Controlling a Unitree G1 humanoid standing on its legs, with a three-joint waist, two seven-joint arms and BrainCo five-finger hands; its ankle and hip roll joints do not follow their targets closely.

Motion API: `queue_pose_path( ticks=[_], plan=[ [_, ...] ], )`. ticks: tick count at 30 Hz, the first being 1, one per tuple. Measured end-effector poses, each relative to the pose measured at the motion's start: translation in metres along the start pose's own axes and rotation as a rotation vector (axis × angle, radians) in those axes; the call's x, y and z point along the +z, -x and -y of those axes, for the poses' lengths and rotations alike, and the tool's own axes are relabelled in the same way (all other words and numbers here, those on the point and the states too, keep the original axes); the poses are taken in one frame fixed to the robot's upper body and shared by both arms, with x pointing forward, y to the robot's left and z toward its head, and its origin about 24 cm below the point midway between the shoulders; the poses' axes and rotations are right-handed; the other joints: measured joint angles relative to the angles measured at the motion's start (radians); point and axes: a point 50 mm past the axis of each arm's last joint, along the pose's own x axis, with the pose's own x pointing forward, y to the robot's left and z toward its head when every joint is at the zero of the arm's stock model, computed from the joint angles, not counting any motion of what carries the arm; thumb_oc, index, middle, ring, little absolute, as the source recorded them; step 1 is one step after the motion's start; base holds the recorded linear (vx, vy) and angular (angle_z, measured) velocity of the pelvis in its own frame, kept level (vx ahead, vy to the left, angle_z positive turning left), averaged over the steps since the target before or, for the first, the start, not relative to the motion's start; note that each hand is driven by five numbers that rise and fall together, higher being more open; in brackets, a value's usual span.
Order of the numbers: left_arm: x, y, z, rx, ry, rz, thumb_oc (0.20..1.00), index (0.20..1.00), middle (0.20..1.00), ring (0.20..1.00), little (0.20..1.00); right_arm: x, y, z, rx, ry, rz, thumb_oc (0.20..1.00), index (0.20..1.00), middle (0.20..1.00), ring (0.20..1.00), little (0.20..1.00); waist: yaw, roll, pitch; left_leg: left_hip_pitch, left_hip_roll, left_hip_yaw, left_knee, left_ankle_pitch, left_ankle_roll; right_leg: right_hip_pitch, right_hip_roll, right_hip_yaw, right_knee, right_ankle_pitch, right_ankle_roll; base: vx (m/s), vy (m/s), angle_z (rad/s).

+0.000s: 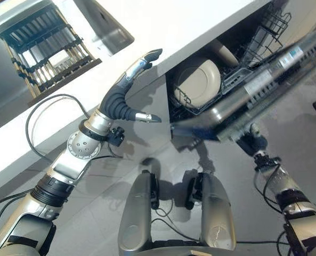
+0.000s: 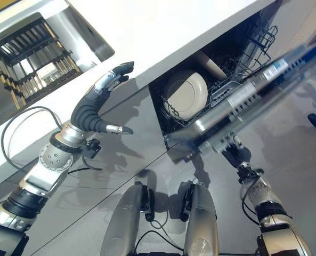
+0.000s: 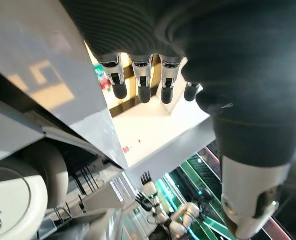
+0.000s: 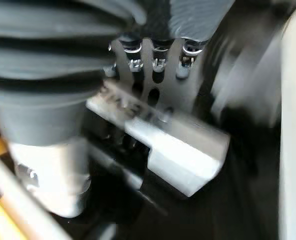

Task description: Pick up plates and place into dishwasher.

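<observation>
We see the white bench [image 1: 200,26] running across the scene, with the dishwasher [image 1: 243,58] open beneath it and its door [image 1: 253,96] half raised. A dish rack [image 1: 46,45] sits at the bench's far left. A cream plate [image 1: 197,82] stands upright in the lower rack. Our left hand [image 1: 120,98] hovers by the bench edge, fingers straight and empty. Our right hand [image 4: 152,75] is under the door's edge; its fingers are straight.
</observation>
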Motion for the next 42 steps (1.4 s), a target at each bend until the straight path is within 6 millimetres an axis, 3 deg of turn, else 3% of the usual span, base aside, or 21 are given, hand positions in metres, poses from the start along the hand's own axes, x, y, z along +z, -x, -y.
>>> queue_pose_path(
  ticks=[5,7,9,14,17,19,22,25,28,31,35,38,40,42],
  plan=[
    [0.001,0.000,-0.002,0.009,0.000,0.019,1.000,1.000,1.000,1.000,1.000,0.015,-0.033,-0.023,0.068,-0.004,0.063,1.000,1.000,1.000,1.000,1.000,0.049,-0.003,-0.001,0.039,-0.018,-0.019,-0.021,0.003,-0.002,0.054,-0.022,-0.024,-0.012,-0.018,0.007,0.05,-0.014,0.20],
    [0.007,0.001,0.004,-0.021,0.018,0.063,1.000,1.000,1.000,1.000,1.000,0.022,-0.041,-0.025,0.034,-0.017,0.092,1.000,1.000,1.000,1.000,1.000,0.083,-0.004,-0.001,0.059,-0.021,-0.020,-0.034,0.003,-0.002,0.086,-0.031,-0.036,-0.023,-0.017,0.015,0.03,0.007,0.28],
    [0.015,0.000,0.006,-0.047,0.029,0.115,1.000,1.000,1.000,1.000,1.000,0.021,-0.040,-0.021,-0.003,-0.046,0.117,1.000,1.000,1.000,1.000,1.000,0.089,-0.012,-0.005,0.075,-0.020,-0.019,-0.046,0.008,0.000,0.115,-0.032,-0.041,-0.040,-0.017,0.024,0.04,0.010,0.40],
    [0.014,-0.001,0.001,-0.102,0.113,0.115,1.000,1.000,1.000,1.000,1.000,0.002,-0.035,-0.010,-0.088,-0.104,0.087,1.000,1.000,1.000,1.000,1.000,0.079,-0.040,-0.022,0.145,-0.029,-0.009,-0.105,0.012,0.017,0.191,-0.030,-0.039,-0.102,-0.006,0.051,0.06,0.018,0.09],
    [0.009,0.000,0.007,-0.174,0.248,0.092,1.000,1.000,1.000,1.000,1.000,-0.024,-0.028,-0.001,-0.202,-0.162,0.051,1.000,1.000,1.000,1.000,1.000,0.082,-0.071,-0.065,0.203,-0.031,-0.001,-0.180,0.031,0.019,0.245,-0.018,-0.040,-0.180,0.022,0.062,0.06,0.042,-0.03],
    [0.001,0.002,0.017,-0.200,0.343,0.061,1.000,1.000,1.000,1.000,1.000,-0.045,-0.016,0.008,-0.293,-0.206,0.019,1.000,1.000,1.000,1.000,1.000,0.083,-0.079,-0.137,0.225,-0.032,0.004,-0.240,0.050,0.022,0.265,-0.003,-0.037,-0.250,0.050,0.073,0.12,0.049,-0.05],
    [-0.021,0.013,0.051,-0.238,0.556,-0.046,1.000,1.000,1.000,1.000,1.000,-0.084,0.011,0.018,-0.415,-0.279,-0.044,1.000,1.000,1.000,1.000,1.000,0.079,-0.085,-0.220,0.342,-0.038,0.031,-0.428,0.113,0.029,0.367,0.039,-0.002,-0.452,0.134,0.098,0.10,0.054,-0.17],
    [-0.040,0.034,0.080,-0.239,0.827,-0.154,1.000,1.000,1.000,1.000,1.000,-0.112,0.035,0.020,-0.450,-0.298,-0.113,1.000,1.000,1.000,1.000,1.000,0.074,-0.089,-0.278,0.459,-0.042,0.067,-0.617,0.184,0.038,0.472,0.072,0.016,-0.663,0.234,0.112,0.07,0.056,-0.29],
    [-0.055,0.059,0.105,-0.210,1.042,-0.243,1.000,1.000,1.000,1.000,1.000,-0.136,0.049,0.016,-0.443,-0.321,-0.207,1.000,1.000,1.000,1.000,1.000,0.038,-0.116,-0.343,0.539,-0.052,0.085,-0.752,0.231,0.040,0.555,0.092,0.025,-0.828,0.308,0.124,0.04,0.042,-0.18],
    [-0.058,0.066,0.111,-0.205,1.103,-0.246,1.000,1.000,1.000,1.000,1.000,-0.150,0.067,0.017,-0.474,-0.331,-0.287,1.000,1.000,1.000,1.000,1.000,0.022,-0.127,-0.389,0.573,-0.059,0.098,-0.821,0.260,0.044,0.596,0.103,0.043,-0.928,0.362,0.129,0.03,0.028,-0.15],
    [-0.061,0.083,0.124,-0.188,1.164,-0.283,1.000,1.000,1.000,1.000,1.000,-0.190,0.113,0.012,-0.613,-0.424,-0.419,1.000,1.000,1.000,1.000,1.000,0.016,-0.126,-0.460,0.623,-0.080,0.099,-0.939,0.317,0.047,0.626,0.103,0.054,-1.011,0.405,0.137,0.01,0.010,-0.04],
    [-0.065,0.094,0.133,-0.179,1.224,-0.333,1.000,1.000,1.000,1.000,1.000,-0.218,0.145,0.003,-0.726,-0.502,-0.534,1.000,1.000,1.000,1.000,1.000,-0.003,-0.108,-0.492,0.648,-0.086,0.099,-1.041,0.368,0.042,0.625,0.107,0.067,-1.044,0.427,0.137,0.00,0.000,0.00],
    [-0.072,0.118,0.146,-0.102,1.328,-0.421,1.000,1.000,1.000,1.000,1.000,-0.228,0.157,-0.002,-0.769,-0.514,-0.600,1.000,1.000,1.000,1.000,1.000,-0.012,-0.093,-0.503,0.679,-0.087,0.107,-1.110,0.406,0.037,0.629,0.114,0.070,-1.078,0.441,0.140,0.02,-0.002,-0.10],
    [-0.073,0.147,0.171,-0.028,1.481,-0.537,1.000,1.000,1.000,1.000,1.000,-0.235,0.168,-0.004,-0.820,-0.499,-0.675,1.000,1.000,1.000,1.000,1.000,-0.030,-0.089,-0.501,0.676,-0.083,0.113,-1.109,0.408,0.033,0.637,0.119,0.074,-1.112,0.462,0.139,0.01,-0.014,-0.12]
  ],
)
